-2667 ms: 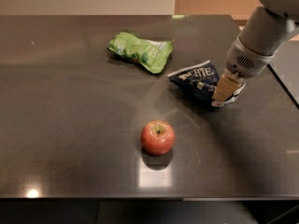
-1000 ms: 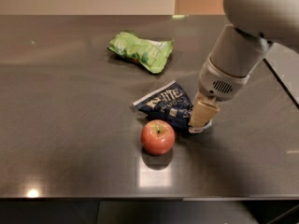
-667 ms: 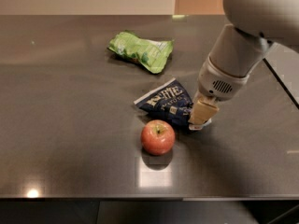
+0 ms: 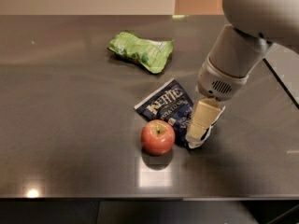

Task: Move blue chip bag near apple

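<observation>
We see the gripper point(image 4: 197, 133) open at the right edge of the blue chip bag point(image 4: 166, 105), just beside the apple point(image 4: 158, 136).

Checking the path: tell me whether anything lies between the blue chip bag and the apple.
Nothing visible does. The blue chip bag lies right behind the apple, touching or nearly so. The tool is at the bag's right edge.

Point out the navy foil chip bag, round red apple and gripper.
navy foil chip bag point(image 4: 164, 102), camera view, lettering.
round red apple point(image 4: 158, 138), camera view, skin.
gripper point(image 4: 196, 135), camera view, fingertips open at bag's right edge.
</observation>
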Controlling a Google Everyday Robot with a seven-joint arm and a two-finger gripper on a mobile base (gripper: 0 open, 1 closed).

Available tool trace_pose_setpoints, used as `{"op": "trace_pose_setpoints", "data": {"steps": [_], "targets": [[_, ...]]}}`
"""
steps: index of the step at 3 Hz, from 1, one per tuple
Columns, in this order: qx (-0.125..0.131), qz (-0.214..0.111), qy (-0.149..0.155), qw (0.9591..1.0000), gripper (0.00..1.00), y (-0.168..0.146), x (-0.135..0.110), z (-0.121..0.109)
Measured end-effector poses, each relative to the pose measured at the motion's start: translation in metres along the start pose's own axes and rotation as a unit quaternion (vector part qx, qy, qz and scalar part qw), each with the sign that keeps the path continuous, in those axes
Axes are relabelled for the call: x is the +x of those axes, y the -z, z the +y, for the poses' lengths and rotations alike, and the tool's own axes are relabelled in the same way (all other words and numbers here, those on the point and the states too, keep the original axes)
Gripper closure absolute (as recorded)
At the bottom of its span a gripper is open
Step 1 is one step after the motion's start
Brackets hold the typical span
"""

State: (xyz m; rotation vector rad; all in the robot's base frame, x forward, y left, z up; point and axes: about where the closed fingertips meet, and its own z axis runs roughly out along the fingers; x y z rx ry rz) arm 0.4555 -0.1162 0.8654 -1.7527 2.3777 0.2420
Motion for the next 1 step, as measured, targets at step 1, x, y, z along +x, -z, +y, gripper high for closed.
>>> {"op": "trace_pose_setpoints", "data": {"steps": [1], "targets": [[0.000, 0.000, 0.000, 1.0000, 0.00, 0.0000, 0.0000, 0.0000]]}}
